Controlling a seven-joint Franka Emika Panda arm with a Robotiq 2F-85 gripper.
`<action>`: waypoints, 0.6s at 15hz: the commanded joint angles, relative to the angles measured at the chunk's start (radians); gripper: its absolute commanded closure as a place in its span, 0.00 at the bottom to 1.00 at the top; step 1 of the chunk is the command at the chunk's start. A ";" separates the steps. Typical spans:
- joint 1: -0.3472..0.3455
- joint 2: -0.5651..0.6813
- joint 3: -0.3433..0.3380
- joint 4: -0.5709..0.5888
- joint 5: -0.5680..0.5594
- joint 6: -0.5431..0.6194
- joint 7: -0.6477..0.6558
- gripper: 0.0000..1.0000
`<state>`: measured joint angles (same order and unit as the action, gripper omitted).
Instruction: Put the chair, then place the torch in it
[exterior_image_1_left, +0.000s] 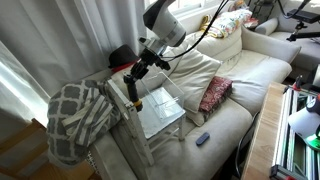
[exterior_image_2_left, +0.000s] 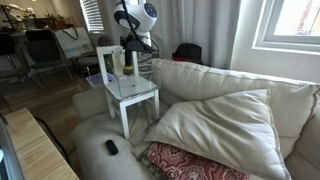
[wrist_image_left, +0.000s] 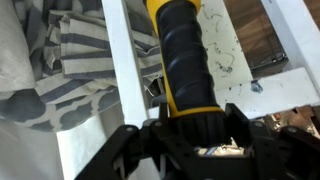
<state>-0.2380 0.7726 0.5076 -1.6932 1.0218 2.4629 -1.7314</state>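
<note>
The white chair stands on the cream sofa, its glossy seat showing in both exterior views (exterior_image_1_left: 162, 115) (exterior_image_2_left: 136, 91). My gripper (exterior_image_1_left: 134, 80) (exterior_image_2_left: 130, 48) is over the chair's back edge, shut on the torch (exterior_image_1_left: 137, 96) (exterior_image_2_left: 129, 63), which hangs roughly upright with its lower end near the seat. In the wrist view the black ribbed torch with a yellow band (wrist_image_left: 184, 60) runs out from between my jaws (wrist_image_left: 192, 128). It lies over the white rail (wrist_image_left: 126, 80) and the pale slat of the chair's back.
A grey-and-white patterned blanket (exterior_image_1_left: 78, 118) (wrist_image_left: 70, 50) hangs beside the chair. A red patterned cushion (exterior_image_1_left: 215, 93) (exterior_image_2_left: 190, 160), cream pillows (exterior_image_1_left: 192, 72) (exterior_image_2_left: 215, 125) and a small dark remote-like object (exterior_image_1_left: 203, 138) (exterior_image_2_left: 111, 147) lie on the sofa.
</note>
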 joint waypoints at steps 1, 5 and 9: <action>0.022 -0.136 -0.078 -0.043 0.082 -0.108 -0.002 0.67; 0.063 -0.254 -0.189 -0.086 0.083 -0.178 0.028 0.67; 0.127 -0.314 -0.320 -0.124 -0.031 -0.211 0.111 0.67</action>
<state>-0.1634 0.5332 0.2801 -1.7555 1.0462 2.2892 -1.6848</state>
